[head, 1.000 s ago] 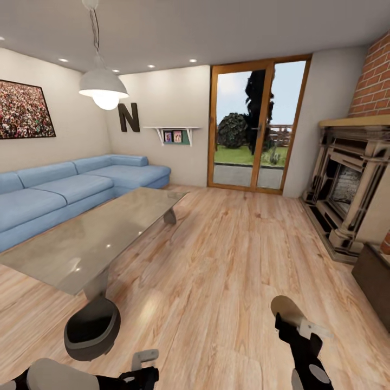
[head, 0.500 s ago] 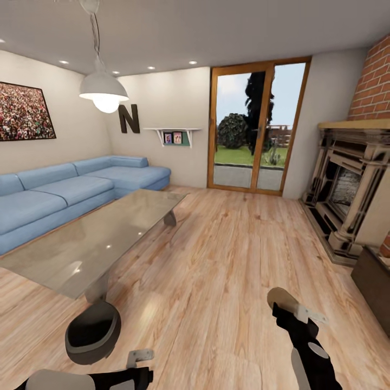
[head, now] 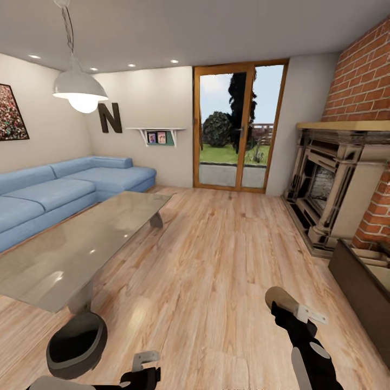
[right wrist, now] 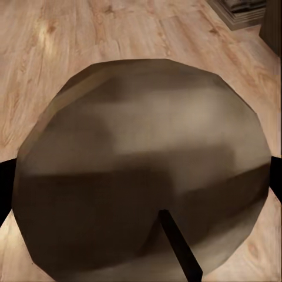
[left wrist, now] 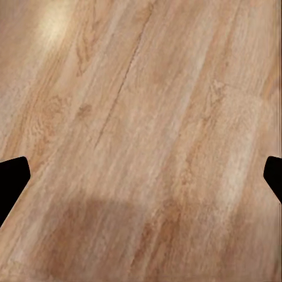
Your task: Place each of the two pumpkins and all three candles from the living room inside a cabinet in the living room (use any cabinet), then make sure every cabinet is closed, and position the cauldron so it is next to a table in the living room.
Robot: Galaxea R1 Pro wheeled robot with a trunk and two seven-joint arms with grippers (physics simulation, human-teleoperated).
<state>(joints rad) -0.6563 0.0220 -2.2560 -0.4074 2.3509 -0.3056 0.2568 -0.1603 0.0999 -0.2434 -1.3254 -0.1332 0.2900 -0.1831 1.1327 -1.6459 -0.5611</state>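
Observation:
My right gripper [head: 291,310] is shut on a beige-tan candle [head: 280,298], held low over the wood floor. In the right wrist view the candle [right wrist: 141,176] shows its flat round top and dark wick between the two fingers. My left gripper [head: 144,359] hangs open above bare floorboards, its fingertips [left wrist: 12,179] far apart with nothing between them. The dark round cauldron [head: 76,344] sits on the floor beside the near leg of the glossy grey table [head: 81,244]. The dark-brown cabinet [head: 357,284] runs along the right edge. The pumpkins are out of view.
A blue corner sofa [head: 54,189] stands behind the table. The carved stone fireplace [head: 330,184] with its brick wall is at the right, just beyond the cabinet. A glass door [head: 238,127] is straight ahead, and a pendant lamp [head: 80,89] hangs over the table. Wide wood floor lies between table and fireplace.
The whole picture has slid left, so the camera has turned to the right; more of the cabinet and brick wall show. Both arms keep their pose, the candle still held.

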